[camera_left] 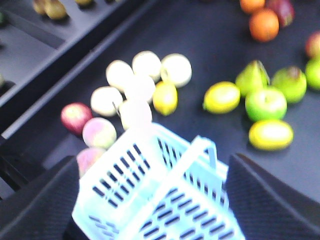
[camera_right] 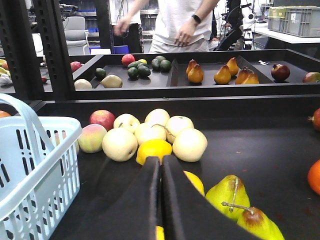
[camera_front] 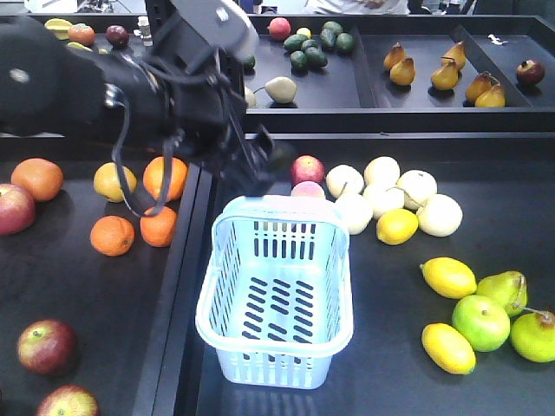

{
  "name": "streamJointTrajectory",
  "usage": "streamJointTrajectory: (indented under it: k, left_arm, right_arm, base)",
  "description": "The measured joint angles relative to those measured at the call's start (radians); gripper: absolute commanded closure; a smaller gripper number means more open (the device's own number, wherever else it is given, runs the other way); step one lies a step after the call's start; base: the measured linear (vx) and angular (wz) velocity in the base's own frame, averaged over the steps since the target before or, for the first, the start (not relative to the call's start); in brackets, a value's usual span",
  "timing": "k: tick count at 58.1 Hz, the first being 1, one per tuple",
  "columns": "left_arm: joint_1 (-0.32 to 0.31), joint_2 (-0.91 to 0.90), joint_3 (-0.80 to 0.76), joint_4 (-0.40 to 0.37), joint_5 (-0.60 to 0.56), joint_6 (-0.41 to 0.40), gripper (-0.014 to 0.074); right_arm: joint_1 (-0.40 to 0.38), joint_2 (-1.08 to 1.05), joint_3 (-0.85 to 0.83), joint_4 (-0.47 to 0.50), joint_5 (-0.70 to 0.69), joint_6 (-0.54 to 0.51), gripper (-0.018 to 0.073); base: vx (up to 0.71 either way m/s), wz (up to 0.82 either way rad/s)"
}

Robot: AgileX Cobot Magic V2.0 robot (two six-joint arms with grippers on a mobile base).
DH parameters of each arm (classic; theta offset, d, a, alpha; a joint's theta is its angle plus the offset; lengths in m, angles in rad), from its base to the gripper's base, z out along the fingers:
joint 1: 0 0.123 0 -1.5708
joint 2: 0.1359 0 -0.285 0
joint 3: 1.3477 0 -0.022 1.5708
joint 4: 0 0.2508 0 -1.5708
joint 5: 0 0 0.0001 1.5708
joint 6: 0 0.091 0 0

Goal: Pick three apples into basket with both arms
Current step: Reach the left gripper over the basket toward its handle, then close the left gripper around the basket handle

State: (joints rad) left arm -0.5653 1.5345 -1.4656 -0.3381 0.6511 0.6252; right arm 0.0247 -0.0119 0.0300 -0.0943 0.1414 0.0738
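The pale blue basket (camera_front: 276,342) stands empty in the middle, and its wall also shows in the left wrist view (camera_left: 125,170) and the right wrist view (camera_right: 30,165). Three dark red apples lie on the left tray (camera_front: 12,208) (camera_front: 47,345) (camera_front: 68,402). My left gripper (camera_front: 267,169) hangs over the basket's far rim. In its own view the left gripper (camera_left: 155,162) is open, its fingers wide apart above the basket with nothing held. My right gripper (camera_right: 161,161) is shut and empty, low over the mat right of the basket, just short of a lemon (camera_right: 154,150).
A red apple (camera_front: 307,168) and a pinkish fruit (camera_front: 308,190) sit just behind the basket, beside pale round fruits (camera_front: 416,189). Oranges (camera_front: 113,235) lie on the left tray. Lemons (camera_front: 448,277) and green fruits (camera_front: 481,322) fill the right. A raised divider (camera_front: 178,286) separates the trays. A person (camera_right: 180,20) stands behind the back shelf.
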Motion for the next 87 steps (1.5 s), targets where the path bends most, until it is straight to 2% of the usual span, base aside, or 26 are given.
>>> streamJointTrajectory:
  k: [10,27,62,87]
  left_arm:
    - [0.0,0.071,0.0,0.003,0.024,0.085,0.0042]
    - [0.0,0.166,0.0,0.006,0.019,0.099,0.0076]
    - [0.0,0.224,0.0,0.007,0.009,0.198,0.0076]
    - [0.0,0.29,0.0,0.011,-0.055,0.225,0.0076]
  right_arm:
    - [0.0,0.0,0.0,0.0,0.0,0.0,0.0564]
    - [0.0,0.0,0.0,0.0,0.0,0.0,0.0564]
    - [0.0,0.0,0.0,0.0,0.0,0.0,0.0564]
    - [0.0,0.0,0.0,0.0,0.0,0.0,0.0564]
  base:
    - [0.0,0.0]
    - [0.0,0.0]
    - [0.0,0.0]
    - [0.0,0.0]
